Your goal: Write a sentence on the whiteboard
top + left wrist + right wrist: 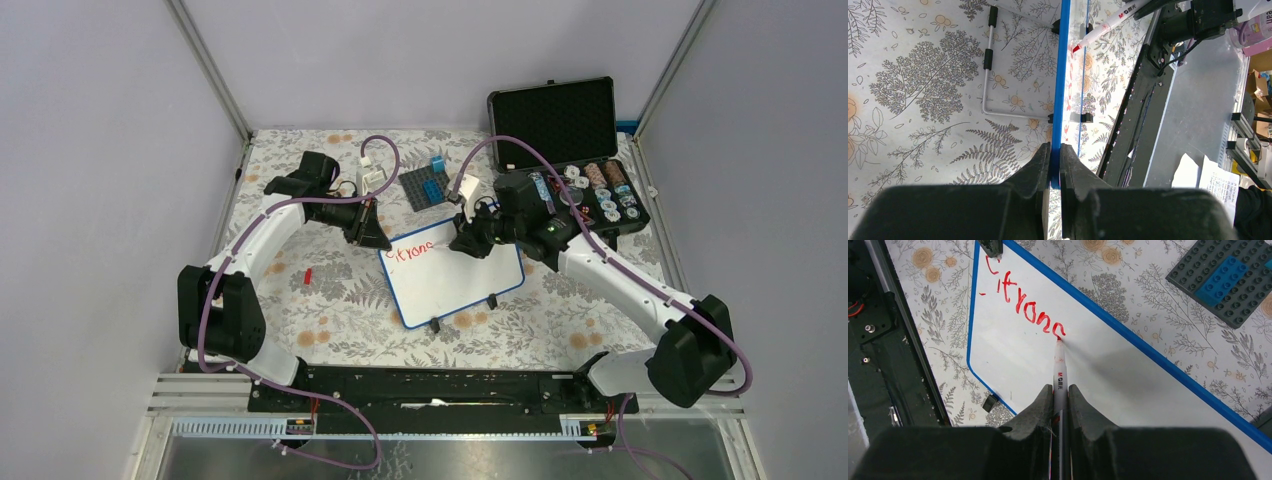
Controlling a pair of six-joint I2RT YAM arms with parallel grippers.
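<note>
Top external view, from the bottom edge upward: the two arm bases sit at the near rail, and past them a floral cloth covers the table. The whiteboard lies at an angle in the middle of the frame, resting on its small black feet. At the board's upper-left corner the left gripper is pinched narrow on the blue rim, one finger on each side of it. At the upper edge the right gripper is clamped on a marker. The marker's red tip touches the white surface at the end of a line of red letters. Just beyond the board lies a grey studded plate with a blue brick on it. Farthest off, at the upper right, a black case stands open, its foam-lined lid raised. Its lower tray holds rows of small round pieces in white, blue and brown, with the right arm partly covering them.
</note>
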